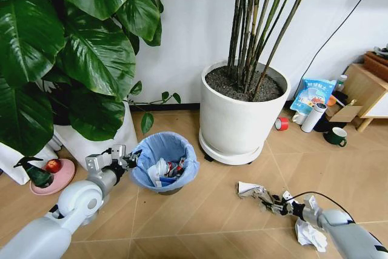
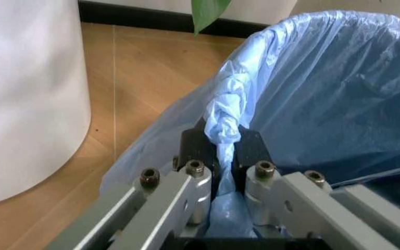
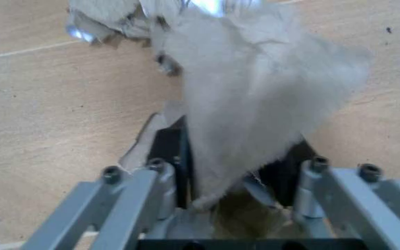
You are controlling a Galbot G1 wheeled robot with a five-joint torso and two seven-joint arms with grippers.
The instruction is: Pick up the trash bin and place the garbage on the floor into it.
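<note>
My left fingers (image 2: 224, 156) pinch the trash bin (image 1: 165, 163), already part-filled; my right fingers (image 3: 238, 172) are closing on a grey-brown wrapper (image 1: 254, 191), white wad (image 1: 310, 233) remaining at five o'clock.

A light-blue bag lines the trash bin (image 1: 164, 163); the wrapper (image 3: 255, 104) is grey-brown.
</note>
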